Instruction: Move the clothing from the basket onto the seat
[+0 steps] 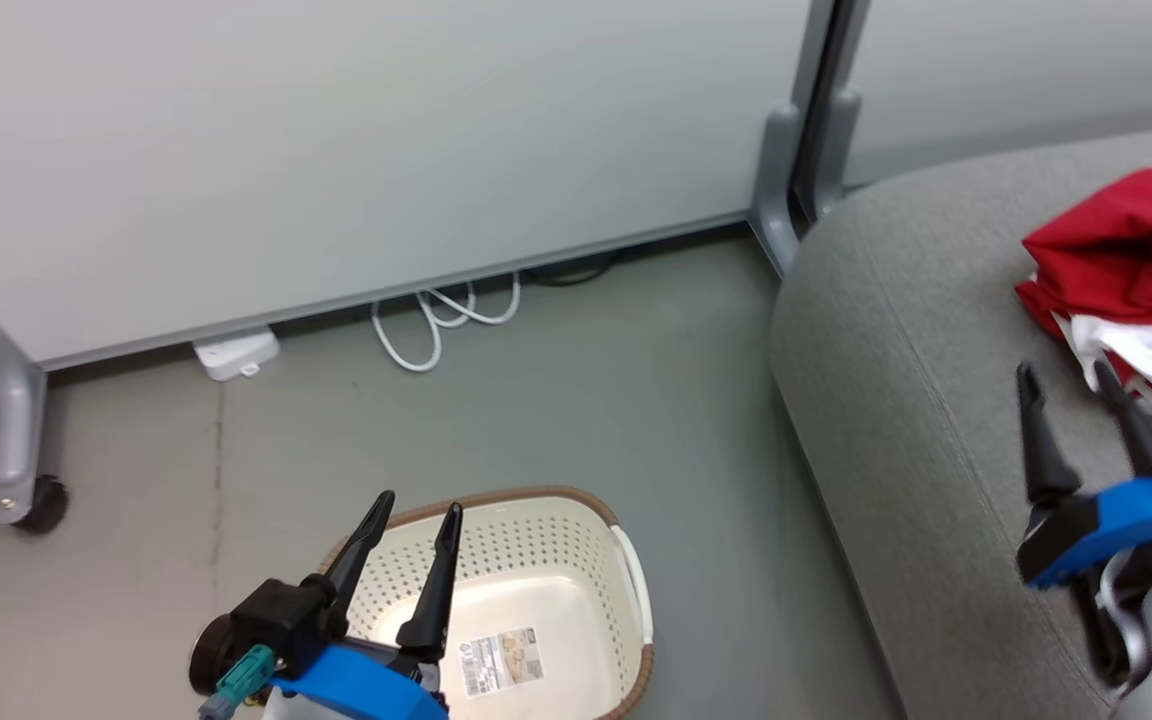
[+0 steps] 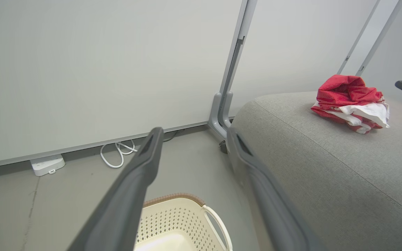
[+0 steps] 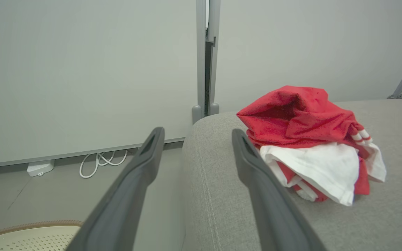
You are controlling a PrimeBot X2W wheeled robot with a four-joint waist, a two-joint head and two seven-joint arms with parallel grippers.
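The clothing (image 1: 1131, 270) is a crumpled red and white heap lying on the grey seat (image 1: 926, 420) at the right; it also appears in the left wrist view (image 2: 349, 101) and the right wrist view (image 3: 309, 132). My right gripper (image 1: 1066, 385) hovers open over the seat just in front of and left of the heap, holding nothing. The cream basket (image 1: 576, 560) with a brown rim stands on the floor at the lower middle, only a label on its base showing inside. My left gripper (image 1: 416, 515) is open above the basket's left side, with nothing between its fingers.
A pale partition wall (image 1: 336, 150) on grey legs stands behind. One leg has a caster (image 1: 41, 505) at the left. A white cable loop (image 1: 436, 320) and a white box (image 1: 234, 352) lie at the wall's foot. Grey floor separates basket and seat.
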